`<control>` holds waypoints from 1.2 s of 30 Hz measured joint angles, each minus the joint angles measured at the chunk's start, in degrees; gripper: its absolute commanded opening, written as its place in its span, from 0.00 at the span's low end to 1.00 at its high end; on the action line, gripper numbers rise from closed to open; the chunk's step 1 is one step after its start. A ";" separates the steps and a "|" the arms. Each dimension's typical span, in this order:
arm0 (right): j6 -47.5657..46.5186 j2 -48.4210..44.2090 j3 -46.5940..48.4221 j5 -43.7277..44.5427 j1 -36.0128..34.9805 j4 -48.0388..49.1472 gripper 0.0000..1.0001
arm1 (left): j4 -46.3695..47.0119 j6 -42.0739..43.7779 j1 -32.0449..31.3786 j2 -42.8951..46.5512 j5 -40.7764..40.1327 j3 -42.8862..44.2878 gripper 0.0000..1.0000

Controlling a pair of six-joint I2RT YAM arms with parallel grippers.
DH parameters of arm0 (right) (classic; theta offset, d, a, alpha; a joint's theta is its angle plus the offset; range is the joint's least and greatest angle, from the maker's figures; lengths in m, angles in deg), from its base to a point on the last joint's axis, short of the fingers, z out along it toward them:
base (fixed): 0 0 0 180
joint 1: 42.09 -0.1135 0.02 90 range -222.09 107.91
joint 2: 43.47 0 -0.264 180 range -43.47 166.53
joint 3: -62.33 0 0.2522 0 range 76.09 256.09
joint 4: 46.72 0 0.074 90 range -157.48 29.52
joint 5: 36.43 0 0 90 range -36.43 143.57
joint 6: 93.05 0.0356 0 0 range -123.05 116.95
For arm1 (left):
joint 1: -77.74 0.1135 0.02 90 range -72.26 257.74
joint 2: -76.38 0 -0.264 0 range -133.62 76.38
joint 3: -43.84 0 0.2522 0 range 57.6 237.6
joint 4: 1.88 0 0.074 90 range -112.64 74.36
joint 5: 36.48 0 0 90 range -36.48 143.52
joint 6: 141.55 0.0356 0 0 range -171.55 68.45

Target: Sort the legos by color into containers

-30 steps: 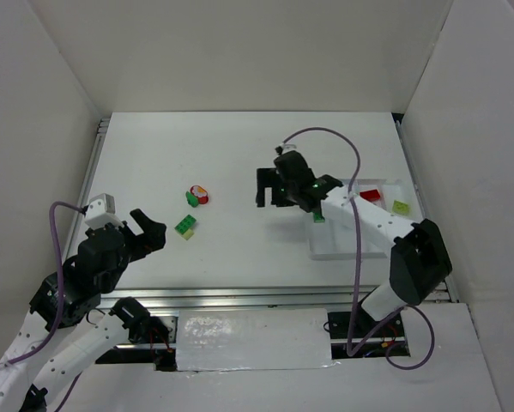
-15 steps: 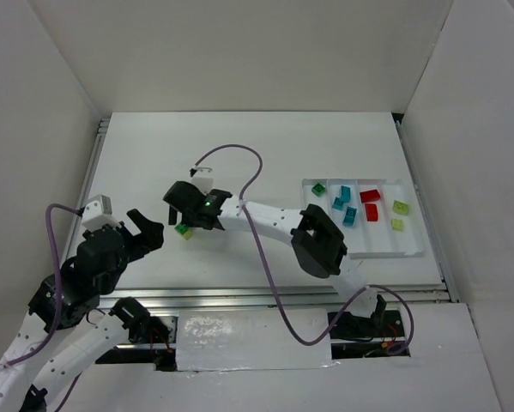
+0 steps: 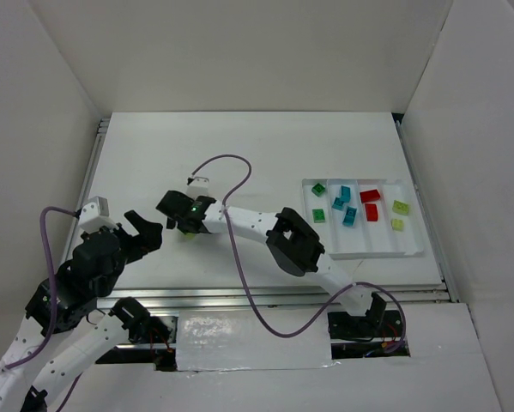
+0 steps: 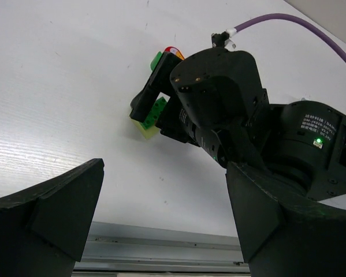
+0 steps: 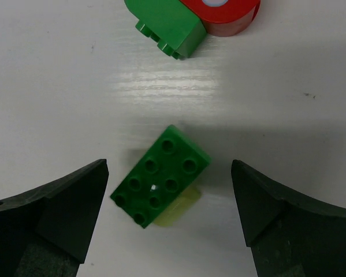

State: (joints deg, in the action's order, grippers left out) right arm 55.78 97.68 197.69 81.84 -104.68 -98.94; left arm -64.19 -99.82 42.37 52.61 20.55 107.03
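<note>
A green brick [image 5: 161, 179] lies on top of a pale yellow-green brick [image 5: 182, 210] on the white table. My right gripper [image 5: 170, 173] hangs straight above them, open, one finger on each side and touching neither. Just beyond lie another green brick [image 5: 170, 23] and a red piece [image 5: 224, 11]. From above, the right gripper [image 3: 181, 220] covers most of this pile. My left gripper [image 3: 145, 232] stands open and empty to the left of it. The white tray [image 3: 368, 245] at the right holds green [image 3: 320, 189], teal [image 3: 350, 216], red [image 3: 370, 196] and yellow-green [image 3: 401, 207] legos in separate compartments.
The right arm [image 3: 265, 225] stretches across the table from its base to the left pile, its purple cable [image 3: 231, 172] looping above. White walls enclose the table on three sides. A metal rail [image 3: 239, 296] runs along the near edge.
The right arm has swung from the tray across to the left pile and now sits over the green brick. The left arm has hardly moved.
</note>
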 measured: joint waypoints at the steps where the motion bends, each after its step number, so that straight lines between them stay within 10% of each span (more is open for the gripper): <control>1: -0.15 0.33 0.39 0.33 0.13 0.15 0.89 | 0.02 0.02 0.00 0.00 0.11 0.00 1.00; 3: -0.42 0.90 1.53 -0.24 0.61 0.11 0.83 | 0.02 0.02 -0.04 0.04 0.24 0.00 1.00; 9: -0.42 -2.01 -6.08 -1.40 1.11 6.47 0.25 | 0.07 0.02 -0.04 0.90 0.24 -0.07 1.00; 14: 0.57 -10.21 -20.17 -2.34 1.07 11.13 0.22 | 0.09 0.00 -0.07 1.97 0.24 -0.09 0.99; 18: -0.02 -14.53 -27.21 -2.67 1.07 13.86 0.00 | 0.09 0.00 -0.09 2.25 0.22 -0.09 0.99; 29: -7.10 -38.88 -55.80 -5.38 1.57 28.20 0.00 | 2.73 2.29 -0.46 -0.42 5.14 -1.03 1.00; 36: -10.19 -61.35 -66.88 -4.83 3.21 35.98 0.00 | 16.13 6.03 -0.46 -3.96 25.44 -9.94 1.00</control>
State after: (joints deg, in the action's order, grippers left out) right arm 45.59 36.32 130.81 77.01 -101.47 -62.96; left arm -48.06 -93.79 41.91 48.65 45.99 97.08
